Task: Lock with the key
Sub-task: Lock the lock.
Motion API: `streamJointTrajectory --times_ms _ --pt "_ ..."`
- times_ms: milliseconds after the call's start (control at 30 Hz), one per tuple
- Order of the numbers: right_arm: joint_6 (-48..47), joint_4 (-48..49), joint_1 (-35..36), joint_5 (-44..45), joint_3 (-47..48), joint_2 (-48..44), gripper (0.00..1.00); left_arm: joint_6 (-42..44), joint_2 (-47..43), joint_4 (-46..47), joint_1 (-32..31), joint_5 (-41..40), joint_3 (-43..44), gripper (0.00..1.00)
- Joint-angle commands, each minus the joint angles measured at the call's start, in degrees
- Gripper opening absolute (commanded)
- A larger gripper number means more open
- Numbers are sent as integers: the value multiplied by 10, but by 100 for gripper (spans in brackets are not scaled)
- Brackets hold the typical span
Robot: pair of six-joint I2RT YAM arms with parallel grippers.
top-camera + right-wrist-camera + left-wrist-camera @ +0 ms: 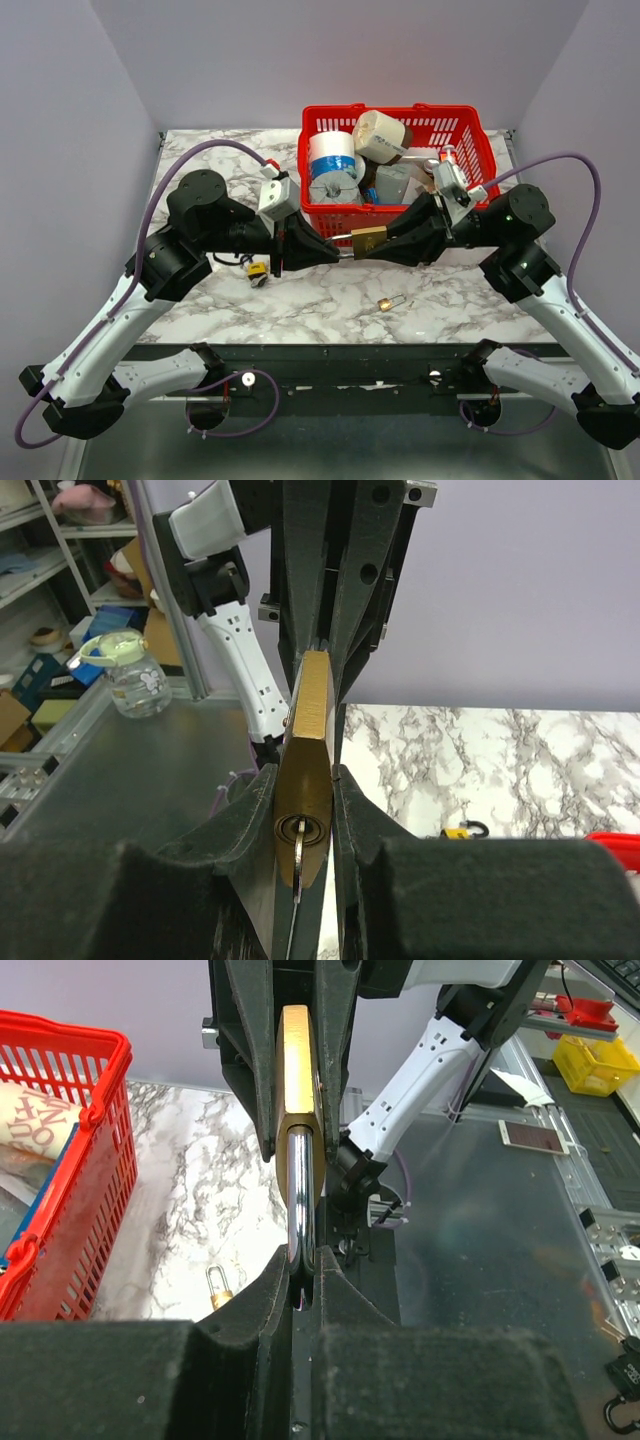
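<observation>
**Padlock held level between both arms, above the desk**

Nearest me, on the marbled desk (pixel 300 310), a small brass padlock (pixel 388 302) lies loose by itself, in front of where the two arms meet.

Just above and beyond it, the big brass padlock (pixel 368 238) hangs in the air, clear of the desk and held from both ends. Its long axis runs level from side to side. The steel shackle (pixel 300 1190) points toward the left arm, and the keyhole end points toward the right arm.

The left fingers (pixel 250 1310) are pressed nearly together, pinching the curve of the shackle. The right fingers (pixel 245 820) are a little wider apart and clamp the flat sides of the brass body. From the right wrist view the lock is seen end-on, and the key (pixel 298 865) sits in the keyhole, a thin silver piece sticking out toward that camera.

To the left, near the left arm's wrist, a yellow lock (pixel 258 272) lies on the desk.

Farthest back stands a red basket (pixel 400 108), just behind the held padlock. It holds a white and blue roll of tape (pixel 333 150), a beige roll (pixel 380 135) and some grey pieces I cannot make out.
</observation>
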Motion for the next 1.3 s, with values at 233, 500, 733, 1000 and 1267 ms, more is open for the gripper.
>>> streamJointTrajectory --times_ms 233,500,733,1000,1267 --pt "-57 -111 59 15 1 18 1 115 42 -16 46 41 16 0" --pt "-105 -173 58 85 14 10 1 183 49 -106 47 -6 37 12" --pt "-100 -95 54 211 24 -4 1 -1 69 -5 114 -88 32 79" --pt "-140 6 47 338 32 -4 1 -233 5 213 243 -116 -46 99" --pt "-237 153 47 387 1 17 1 -516 -28 372 245 -109 -153 99"
